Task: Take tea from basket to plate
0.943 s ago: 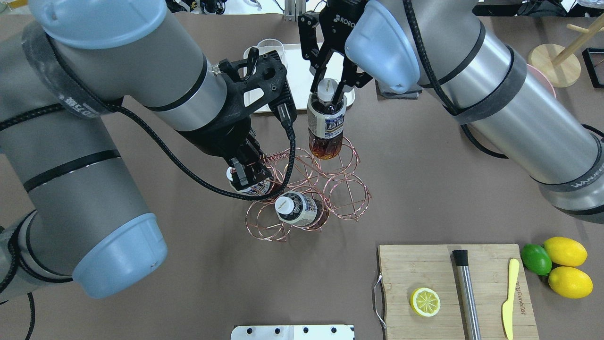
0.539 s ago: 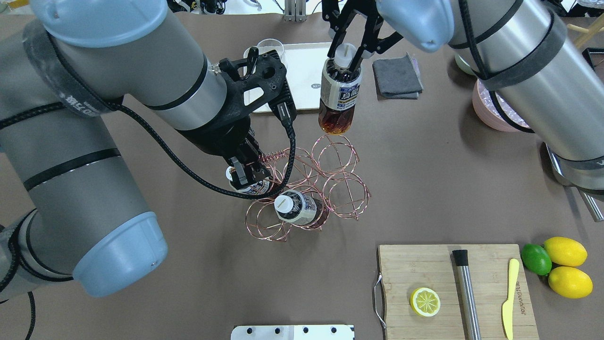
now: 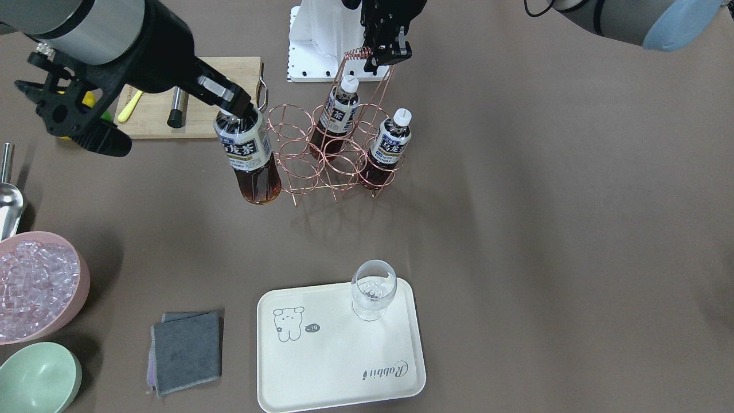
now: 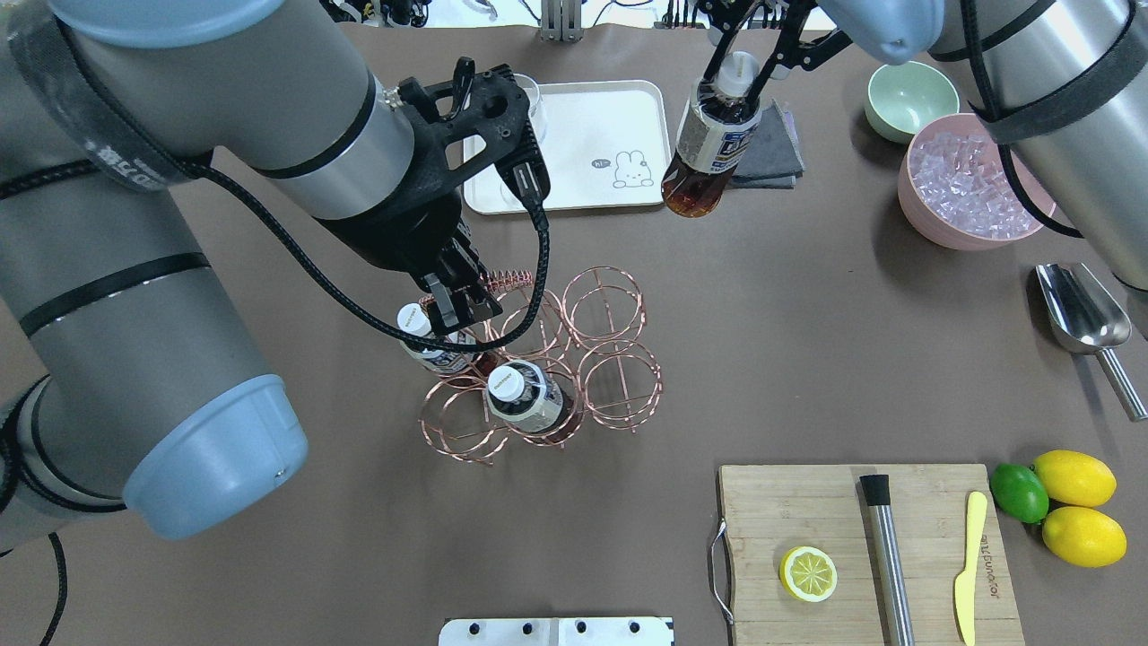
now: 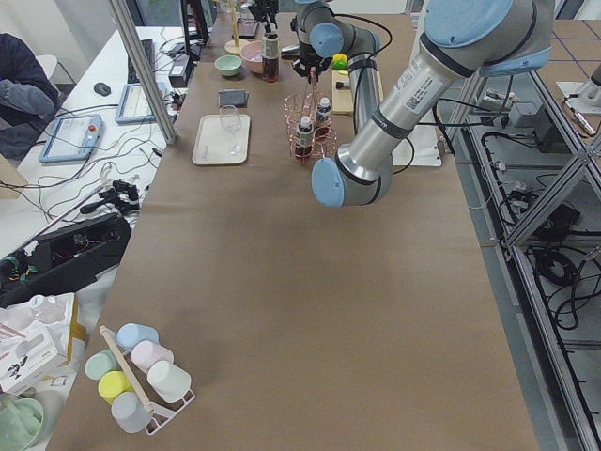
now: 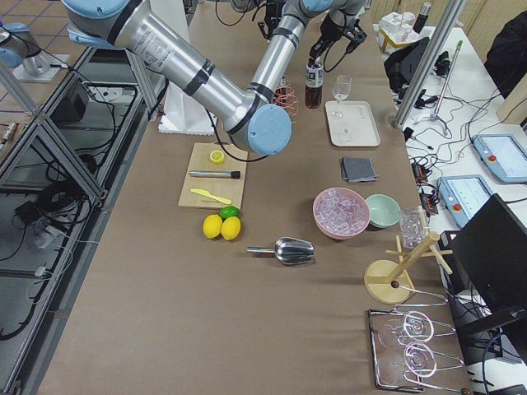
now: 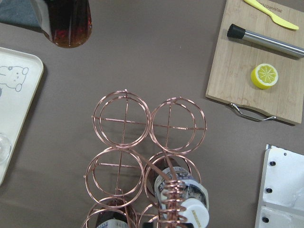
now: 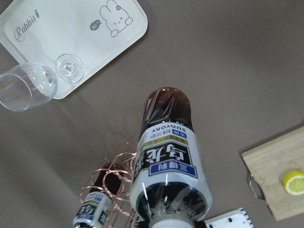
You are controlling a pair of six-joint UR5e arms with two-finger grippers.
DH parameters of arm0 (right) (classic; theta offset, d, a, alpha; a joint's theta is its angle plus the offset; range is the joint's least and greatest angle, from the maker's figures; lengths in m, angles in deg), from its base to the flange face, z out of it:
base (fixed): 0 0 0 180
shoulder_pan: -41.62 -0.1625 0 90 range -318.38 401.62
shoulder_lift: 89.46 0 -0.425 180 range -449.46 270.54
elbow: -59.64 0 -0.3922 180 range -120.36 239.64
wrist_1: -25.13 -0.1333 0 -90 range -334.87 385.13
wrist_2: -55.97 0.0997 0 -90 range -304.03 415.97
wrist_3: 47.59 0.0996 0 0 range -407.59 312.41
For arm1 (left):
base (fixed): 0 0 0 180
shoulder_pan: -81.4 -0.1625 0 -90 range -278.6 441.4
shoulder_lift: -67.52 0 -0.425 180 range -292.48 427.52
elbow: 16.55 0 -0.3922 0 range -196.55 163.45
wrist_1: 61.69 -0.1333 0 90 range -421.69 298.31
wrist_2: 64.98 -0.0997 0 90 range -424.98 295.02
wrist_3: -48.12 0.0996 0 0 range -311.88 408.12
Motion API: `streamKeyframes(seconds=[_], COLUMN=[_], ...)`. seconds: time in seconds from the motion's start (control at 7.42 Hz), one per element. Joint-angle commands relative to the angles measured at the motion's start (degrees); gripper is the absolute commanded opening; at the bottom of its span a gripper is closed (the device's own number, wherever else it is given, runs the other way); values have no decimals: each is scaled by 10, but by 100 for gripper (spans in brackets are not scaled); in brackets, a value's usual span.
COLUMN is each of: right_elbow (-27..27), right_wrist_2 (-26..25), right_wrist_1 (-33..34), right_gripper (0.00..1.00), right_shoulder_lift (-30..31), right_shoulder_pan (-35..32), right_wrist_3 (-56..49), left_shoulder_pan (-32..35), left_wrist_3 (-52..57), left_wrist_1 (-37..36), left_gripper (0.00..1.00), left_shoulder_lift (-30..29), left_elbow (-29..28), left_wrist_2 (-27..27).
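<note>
- Tea (image 4: 708, 152), a small bottle of dark brown drink with a white cap, hangs from the right claw (image 4: 741, 70). The claw's two fingers are clenched on either side of the cap. The bottle tilts, base lowest, and touches nothing else.
- Under that claw, the bottle's base is over bare brown table. It is clear of the basket and just short of the plate's edge.
- Just beside the right claw, toward the left arm, the plate (image 4: 574, 126) lies flat on the table. A wine glass (image 3: 373, 289) stands near one of its corners.
- On the claw's other side, a folded grey cloth (image 4: 767, 152) lies next to the plate.
- Further from the right claw, toward the robot, stands the basket (image 4: 583, 352). Two of its ring cells hold a second bottle (image 4: 525, 399) and a third bottle (image 4: 430, 345).
- Above those two bottles, the left claw (image 4: 456, 307) is clamped on the coiled top of the basket's loop handle (image 4: 502, 280).
- Out past the cloth sit a pale green bowl (image 4: 906, 99) and a pink bowl of ice (image 4: 964, 193). A metal scoop (image 4: 1081, 314) lies beyond them.
- Nearer the robot than the scoop is a wooden board (image 4: 807, 502) carrying a lemon half (image 4: 808, 573).
</note>
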Motion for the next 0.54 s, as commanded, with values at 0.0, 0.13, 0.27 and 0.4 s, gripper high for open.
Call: streamKeyframes(seconds=[0.0, 0.13, 0.27, 0.4], right_elbow=[-6, -30, -55, -81], right_wrist_2=[-55, -78, -93, -113], right_wrist_1=[-27, -68, -101, -142], right_gripper=[0, 0, 0, 0], right_shoulder_lift=[27, 31, 35, 34], right_shoulder_pan=[-9, -9, -9, -9], right_wrist_3=[-167, -206, -236, -267], left_shoulder_pan=[32, 54, 75, 97], left_wrist_3=[27, 53, 80, 145], left_wrist_1=[-17, -29, -45, -74], left_gripper=[0, 0, 0, 0], left_shoulder_lift=[1, 6, 17, 30], left_elbow=[-1, -1, -1, -2], left_wrist_2=[24, 40, 45, 44])
